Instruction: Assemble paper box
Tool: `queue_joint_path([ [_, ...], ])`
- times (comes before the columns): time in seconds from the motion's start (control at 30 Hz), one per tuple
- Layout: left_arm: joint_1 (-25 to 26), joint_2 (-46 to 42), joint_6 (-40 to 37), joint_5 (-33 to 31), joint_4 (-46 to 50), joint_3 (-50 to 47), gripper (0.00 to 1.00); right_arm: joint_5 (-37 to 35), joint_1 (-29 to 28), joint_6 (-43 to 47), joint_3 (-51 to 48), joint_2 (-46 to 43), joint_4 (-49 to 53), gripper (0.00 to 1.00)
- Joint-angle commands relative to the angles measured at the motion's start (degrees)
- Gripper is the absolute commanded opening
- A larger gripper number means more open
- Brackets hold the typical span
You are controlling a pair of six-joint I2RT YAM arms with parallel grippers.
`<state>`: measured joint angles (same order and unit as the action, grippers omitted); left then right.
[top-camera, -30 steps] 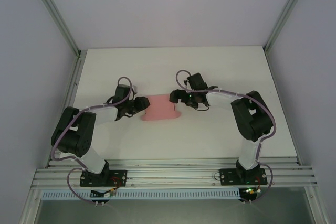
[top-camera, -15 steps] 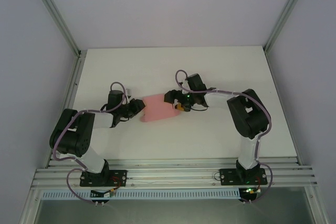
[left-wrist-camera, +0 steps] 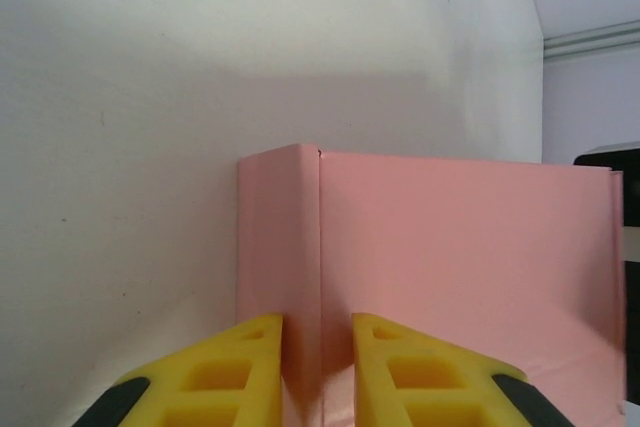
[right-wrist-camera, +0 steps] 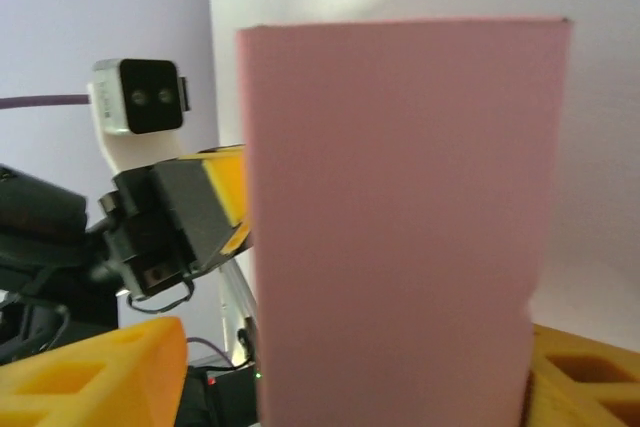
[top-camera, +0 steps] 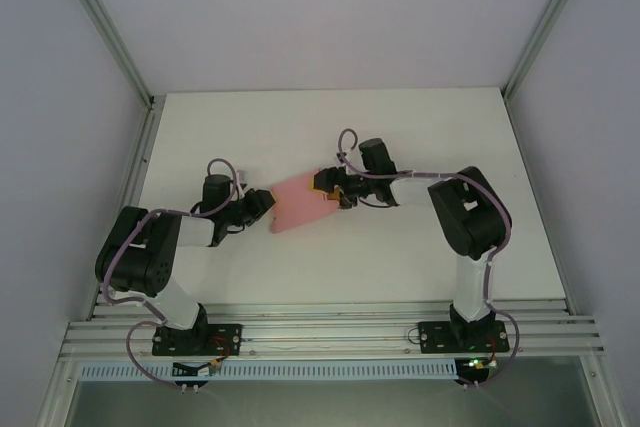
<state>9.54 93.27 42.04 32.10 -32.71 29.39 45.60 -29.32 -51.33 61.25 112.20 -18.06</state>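
**Placement and hold.** The paper box [top-camera: 298,204] sat mid-table [top-camera: 420,137], partly erected and suspended between the two arms. The left gripper [top-camera: 262,203] had its near-left end. On the left wrist camera its yellow fingers [left-wrist-camera: 245,372] stood narrow, pinched on either side of a folded vertical edge of the pink card. I judged this an anchoring grip, steadying one corner so the other arm could work the walls.

The right gripper [top-camera: 328,187] was at the opposite end. On the right wrist camera its fingers were spread wide with a broad pink panel standing between them. The right-hand finger was at the panel's edge, and a gap showed beside the left-hand one. I judged it to be bracketing the panel to square or push it, not clamping.

**Change against the earlier top views.** One second before, the box presented a wider, flatter outline with its lower edge bowed. At inspection it appeared narrower and skewed, its right end carried toward the far side. The right gripper had shifted with that end, and the left arm's wrist had turned.
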Motion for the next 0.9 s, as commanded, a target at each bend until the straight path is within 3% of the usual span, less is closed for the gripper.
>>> queue_joint_path([
  [0.0, -0.39, -0.96, -1.10, 0.60, 0.56, -0.23, 0.22, 4.41, 0.18, -2.59, 0.11, -0.05, -6.01, 0.61],
  [0.1, -0.30, -2.80, -2.34, 0.17, 1.02, -0.03, 0.26, 2.89, 0.27, -0.49, 1.12, -0.55, -0.96, 0.50],
  [0.2, -0.36, -6.06, -5.45, 0.44, 1.63, 1.06, 0.35, 0.27, 0.42, 1.28, 1.71, -1.51, 4.24, 0.49],
  [0.27, -0.32, -9.35, -10.42, 2.09, 0.51, 2.10, 0.53, -1.92, 0.67, 1.43, 2.24, -2.49, 8.44, 0.48],
  [0.37, 0.40, -16.02, -20.88, 6.25, 2.05, 4.85, 0.89, -1.88, 1.66, -1.22, 2.95, -4.27, 13.22, 0.44],
  [0.43, 3.50, -21.15, -31.95, 6.10, 9.82, 8.44, 1.00, -1.07, 2.37, -3.10, 3.80, -5.90, 17.55, 0.42],
  [0.53, 13.24, -25.74, -55.51, -1.22, 31.38, 16.53, 1.00, -2.47, 3.22, -5.14, 6.23, -8.29, 28.72, 0.37],
  [0.63, 22.42, -25.39, -72.93, -9.79, 49.91, 24.10, 1.00, -0.18, 4.52, -7.50, 7.90, -10.24, 34.89, 0.38],
  [0.73, 25.59, -23.99, -83.31, -10.49, 61.05, 28.00, 1.00, 1.87, 6.02, -10.39, 9.09, -12.28, 40.17, 0.40],
  [0.87, 26.87, -22.21, -84.49, -17.28, 58.08, 28.82, 1.00, 2.43, 8.07, -19.60, 6.65, -15.12, 41.05, 0.39],
])
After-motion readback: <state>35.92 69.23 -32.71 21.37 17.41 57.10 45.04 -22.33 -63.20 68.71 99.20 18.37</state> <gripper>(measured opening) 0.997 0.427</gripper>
